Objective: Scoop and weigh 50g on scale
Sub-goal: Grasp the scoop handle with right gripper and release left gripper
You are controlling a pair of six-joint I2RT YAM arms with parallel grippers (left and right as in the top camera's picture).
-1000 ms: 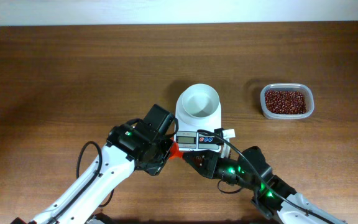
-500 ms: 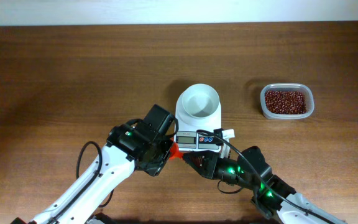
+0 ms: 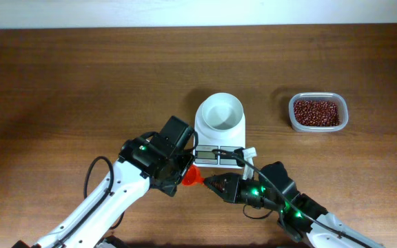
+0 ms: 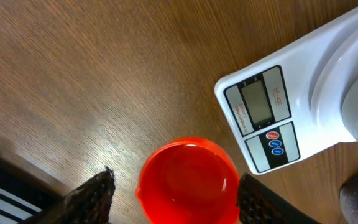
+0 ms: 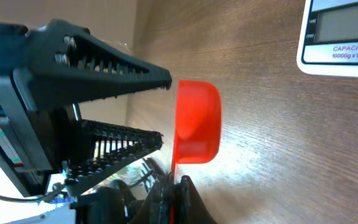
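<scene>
My right gripper [image 5: 174, 186] pinches the handle of a red scoop [image 5: 197, 121]. My left gripper [image 4: 176, 180] stands wide, fingers either side of the cup, not touching it. Just beyond, the scale [image 5: 340, 31] reads "CAPACITY 10000g x 1g" — its bowl [image 3: 220, 112] empty. Farther right, well apart, the beans [image 3: 316, 112] fill a clear tub [image 3: 291, 122].

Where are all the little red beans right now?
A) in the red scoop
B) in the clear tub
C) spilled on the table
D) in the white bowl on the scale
B: the beans sit in the clear tub at the right, while the white bowl and the red scoop look empty.
</scene>
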